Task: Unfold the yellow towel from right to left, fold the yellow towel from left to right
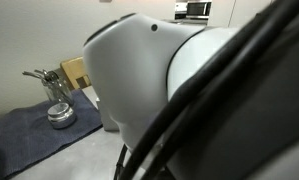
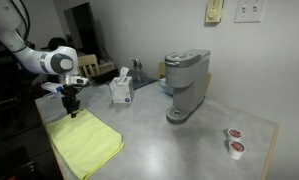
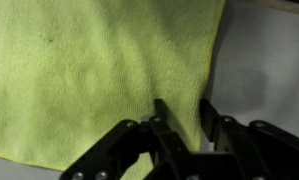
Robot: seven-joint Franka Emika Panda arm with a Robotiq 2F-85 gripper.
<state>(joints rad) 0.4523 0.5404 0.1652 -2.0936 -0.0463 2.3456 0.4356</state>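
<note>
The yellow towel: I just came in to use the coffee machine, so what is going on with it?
The robot arm has its gripper down on the yellow towel, which lies flat on the grey counter. In the wrist view its fingers straddle a ridge of cloth near the towel's edge; whether they grip it I cannot tell. The coffee machine stands apart.

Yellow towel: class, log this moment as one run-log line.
towel: lying on table | hand: down at towel's edge, cloth ridge between jaws | grip: unclear
</note>
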